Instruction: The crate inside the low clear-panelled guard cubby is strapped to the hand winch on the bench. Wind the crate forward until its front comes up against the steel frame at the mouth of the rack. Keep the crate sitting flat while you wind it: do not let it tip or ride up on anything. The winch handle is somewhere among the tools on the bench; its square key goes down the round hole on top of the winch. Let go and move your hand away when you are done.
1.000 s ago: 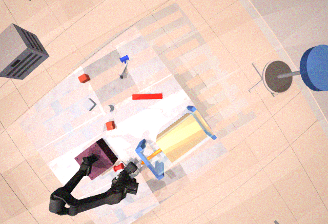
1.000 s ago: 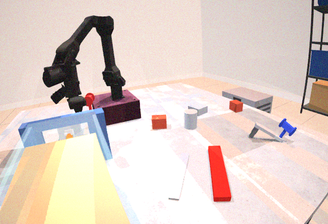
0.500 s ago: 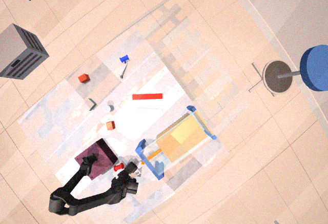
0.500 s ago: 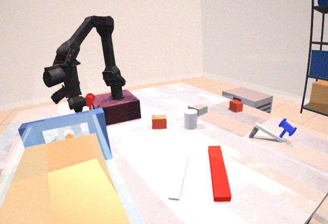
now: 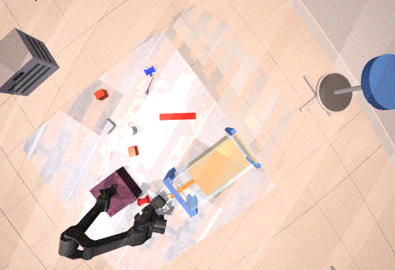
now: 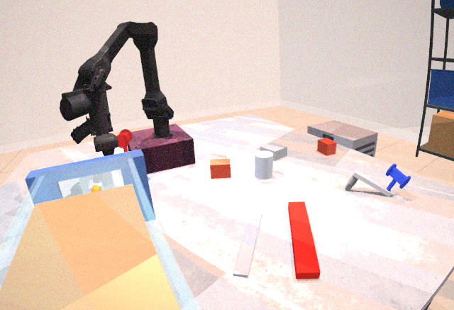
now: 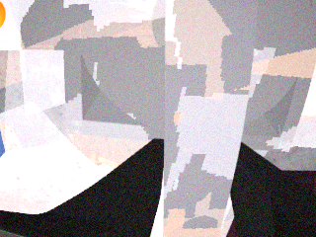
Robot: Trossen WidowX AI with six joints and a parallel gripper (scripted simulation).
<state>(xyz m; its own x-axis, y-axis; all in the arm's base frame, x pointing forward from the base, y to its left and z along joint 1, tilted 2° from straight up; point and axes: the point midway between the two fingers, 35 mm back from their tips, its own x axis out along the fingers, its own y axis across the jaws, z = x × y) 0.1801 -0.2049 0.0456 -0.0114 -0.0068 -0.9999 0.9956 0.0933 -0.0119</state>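
The orange crate sits inside the clear-panelled cubby and looks flat. A gap lies between its front and the blue frame at the mouth. An orange strap runs from the crate through the mouth toward the grey winch, which is partly hidden under my hand. My gripper is shut on the winch handle, above the winch. The handle's red knob stands beside the hand, on the arm-base side. Whether the key is seated in the hole is hidden.
The purple base block is close beside the knob. A blue-knobbed tool, a red bar, a grey cylinder, a grey angle piece and red-orange blocks lie farther off.
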